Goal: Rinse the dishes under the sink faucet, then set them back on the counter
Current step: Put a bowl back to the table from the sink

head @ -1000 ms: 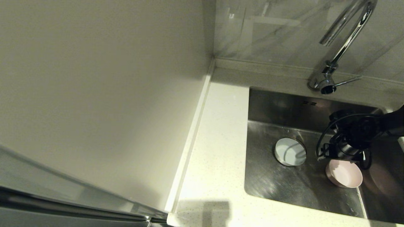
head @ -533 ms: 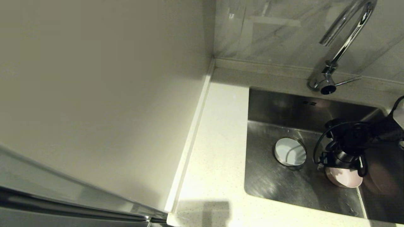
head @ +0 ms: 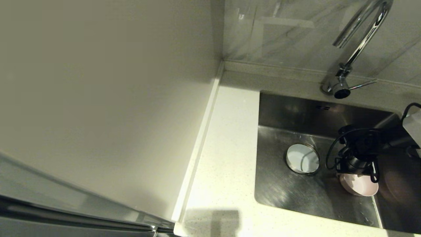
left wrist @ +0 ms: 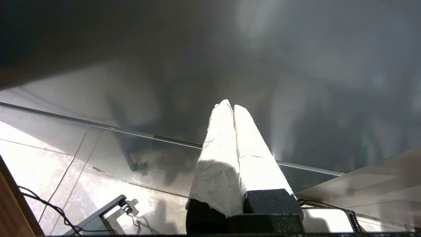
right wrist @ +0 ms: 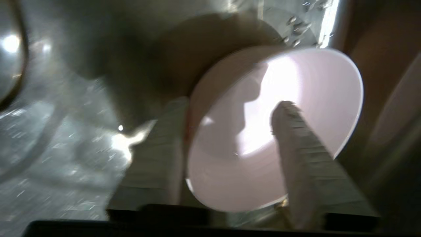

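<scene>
The pink bowl sits tilted on the floor of the steel sink, near its right side. My right gripper is low over the bowl's far rim and open. In the right wrist view one finger is outside the pink bowl and the other finger is inside it, with the right gripper straddling the wall. A pale blue bowl rests on the drain. My left gripper is shut, empty and parked away from the sink.
The chrome faucet arches over the sink's back edge, its thin lever pointing right. The white speckled counter runs left of the sink, bounded by a raised strip and a cream wall panel.
My right gripper has come down and slightly forward in the sink, from above the pink bowl to straddling its far rim. Both bowls stay where they were.
</scene>
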